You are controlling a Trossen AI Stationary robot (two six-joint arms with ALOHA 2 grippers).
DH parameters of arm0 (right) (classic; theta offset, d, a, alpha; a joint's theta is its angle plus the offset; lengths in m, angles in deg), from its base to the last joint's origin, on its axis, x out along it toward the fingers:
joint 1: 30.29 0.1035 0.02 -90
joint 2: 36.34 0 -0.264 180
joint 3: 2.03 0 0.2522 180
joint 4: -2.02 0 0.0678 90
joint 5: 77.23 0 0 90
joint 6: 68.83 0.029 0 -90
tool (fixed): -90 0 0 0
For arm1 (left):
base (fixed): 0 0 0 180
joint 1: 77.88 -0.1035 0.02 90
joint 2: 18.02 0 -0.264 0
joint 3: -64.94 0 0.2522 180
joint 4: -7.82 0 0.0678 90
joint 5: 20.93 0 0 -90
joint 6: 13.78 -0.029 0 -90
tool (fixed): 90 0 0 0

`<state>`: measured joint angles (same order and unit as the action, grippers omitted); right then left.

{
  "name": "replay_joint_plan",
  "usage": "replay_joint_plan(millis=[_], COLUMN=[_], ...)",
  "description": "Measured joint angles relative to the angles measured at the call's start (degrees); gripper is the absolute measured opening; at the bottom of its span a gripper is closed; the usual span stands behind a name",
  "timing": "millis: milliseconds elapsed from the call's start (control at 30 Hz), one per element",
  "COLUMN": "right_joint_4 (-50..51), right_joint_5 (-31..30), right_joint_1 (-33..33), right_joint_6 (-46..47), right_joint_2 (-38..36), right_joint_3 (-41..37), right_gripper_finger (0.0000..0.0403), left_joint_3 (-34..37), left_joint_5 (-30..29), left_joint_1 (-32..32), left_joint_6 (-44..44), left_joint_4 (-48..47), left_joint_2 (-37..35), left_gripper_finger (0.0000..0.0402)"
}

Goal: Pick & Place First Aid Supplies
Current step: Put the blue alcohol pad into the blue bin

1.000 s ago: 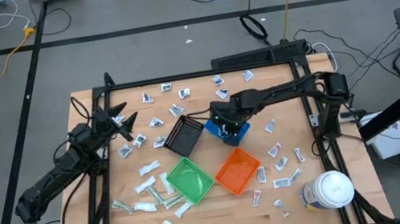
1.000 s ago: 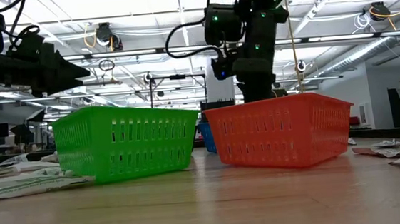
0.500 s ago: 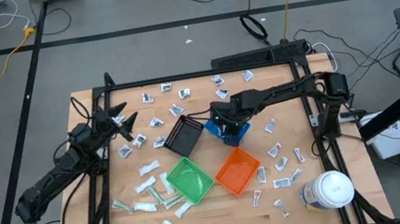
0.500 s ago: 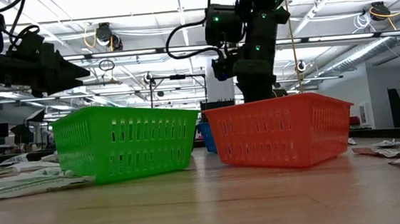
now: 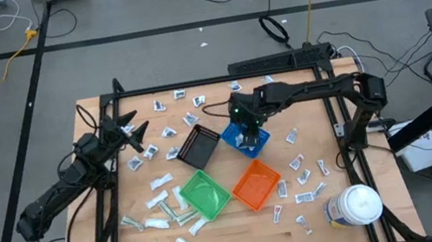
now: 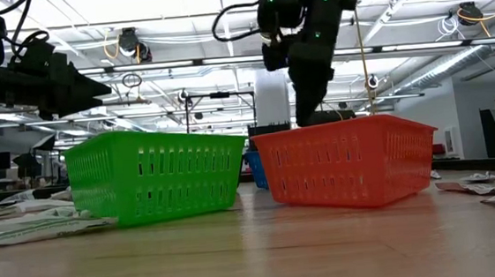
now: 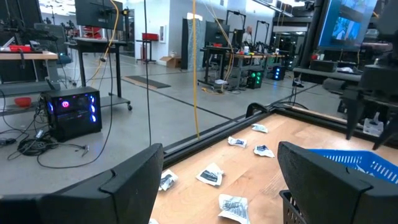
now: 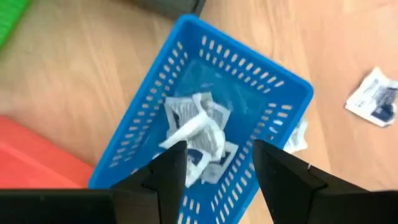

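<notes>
First aid supplies, small white flat packets (image 8: 194, 127), lie piled in the blue slatted plastic bin (image 8: 281, 79). Directly above it, the right gripper (image 8: 214, 163) hangs released and empty; descending could snag that bin's rim. Well away from the bin, the left gripper (image 7: 217, 180) waits, spread.

Four small square bins: black (image 5: 198, 149), blue (image 5: 247, 138), green (image 5: 204, 194), orange (image 5: 257, 184). One large white round jar (image 5: 353, 206) at five o'clock. Two arms. Loose white packets (image 5: 160, 181) scattered across the table, dozens, too small to count exactly; several more lie in the blue bin.
</notes>
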<state>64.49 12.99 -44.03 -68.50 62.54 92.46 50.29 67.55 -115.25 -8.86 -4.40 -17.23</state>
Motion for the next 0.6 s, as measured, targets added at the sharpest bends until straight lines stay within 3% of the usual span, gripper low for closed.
replay_joint_plan(millis=[200, 467, 600], right_joint_4=[0.58, -4.04, -5.47], right_joint_5=[0.02, -0.71, -5.45], right_joint_1=[-5.69, -18.51, -24.2], right_joint_6=[-4.28, 2.91, 5.49], right_joint_2=[-1.92, -2.27, -2.28], right_joint_3=[-0.08, 0.31, 0.36], right_gripper_finger=[0.018, 0.018, 0.018], left_joint_3=[0.0, 0.0, 0.0], left_joint_5=[-0.02, -0.02, -0.04], left_joint_1=[0.01, 0.02, 0.02], left_joint_6=[0.0, 0.0, 0.0], left_joint_4=[0.16, 0.22, 0.24], left_joint_2=[0.0, 0.0, 0.0], left_gripper_finger=[0.0324, 0.0324, 0.0324])
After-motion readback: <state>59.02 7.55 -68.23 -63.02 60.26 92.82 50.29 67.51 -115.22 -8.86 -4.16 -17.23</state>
